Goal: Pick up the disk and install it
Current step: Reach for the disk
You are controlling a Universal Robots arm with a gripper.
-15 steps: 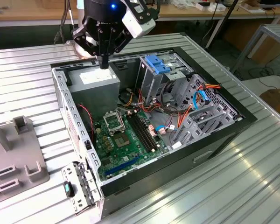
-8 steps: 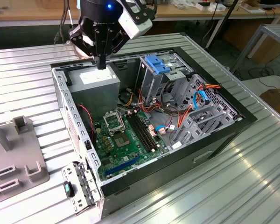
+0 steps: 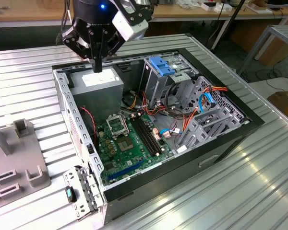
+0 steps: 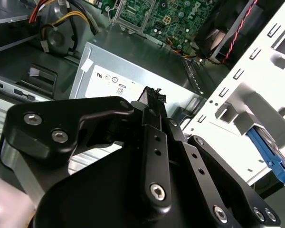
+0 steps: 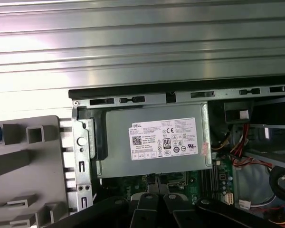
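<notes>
Second wrist view: disk (image 4: 270, 154) outside chassis wall (image 4: 256, 71), long axis unclear; jaws closed, empty, over power supply (image 4: 147, 61).

- Power supply (image 5: 118, 156): a white label (image 5: 164, 141) on top carries black print, round marks and a square code, all too small to read surely.
- Case (image 5: 133, 100): small white sticker (image 5: 242, 114), print unreadable.
</notes>
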